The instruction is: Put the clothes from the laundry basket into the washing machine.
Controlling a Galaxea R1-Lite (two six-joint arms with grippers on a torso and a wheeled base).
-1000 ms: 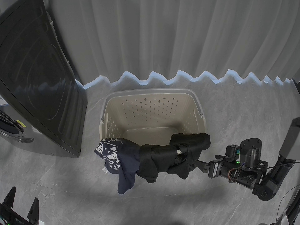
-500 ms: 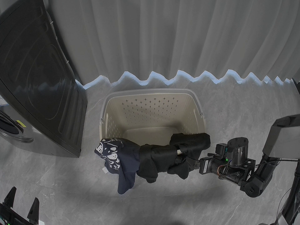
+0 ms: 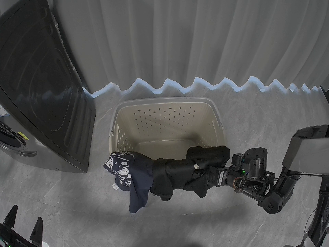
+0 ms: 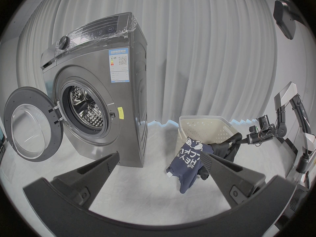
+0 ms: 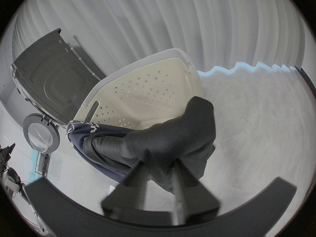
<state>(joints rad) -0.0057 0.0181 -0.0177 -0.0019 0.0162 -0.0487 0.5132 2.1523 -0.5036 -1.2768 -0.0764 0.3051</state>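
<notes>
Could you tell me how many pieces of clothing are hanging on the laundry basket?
2. A navy printed shirt hangs over the left end of the near rim of the laundry basket; a black garment drapes the same rim beside it, by the right gripper. Folds may hide more.

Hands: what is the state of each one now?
Left hand: open, empty.
Right hand: closed on the black garment.

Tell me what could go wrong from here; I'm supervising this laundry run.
1. The black garment at the right claw overlaps the navy printed shirt on the near rim of the laundry basket; lifting one may drag the other onto the floor.
2. Both hang outside that rim, so a sideways pull might tip the basket.
</notes>
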